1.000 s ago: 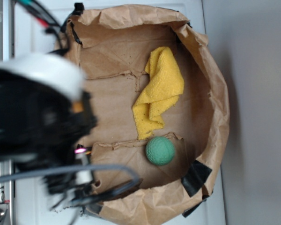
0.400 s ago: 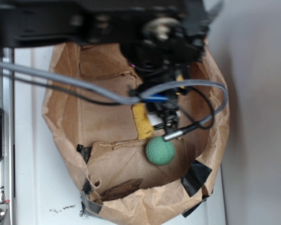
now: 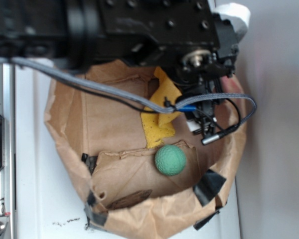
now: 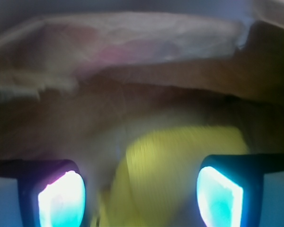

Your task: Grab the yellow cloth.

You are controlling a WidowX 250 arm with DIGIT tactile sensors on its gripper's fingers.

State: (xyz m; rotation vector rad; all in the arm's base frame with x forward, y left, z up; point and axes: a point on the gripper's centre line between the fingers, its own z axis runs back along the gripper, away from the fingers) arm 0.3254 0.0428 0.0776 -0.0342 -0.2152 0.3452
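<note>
Gripper (image 4: 141, 189) jaws apart above the fuzzy yellow terry cloth (image 4: 180, 165); soft, light, floppy: pinch a raised fold.

Bright yellow cloth (image 3: 158, 128), green dimpled ball (image 3: 170, 160), brown paper bag (image 3: 114, 139) patched with seemingly black tape (image 3: 208, 186).

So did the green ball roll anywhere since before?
No. The green ball sits at the same spot by the torn cardboard flap, just below the yellow cloth.
</note>
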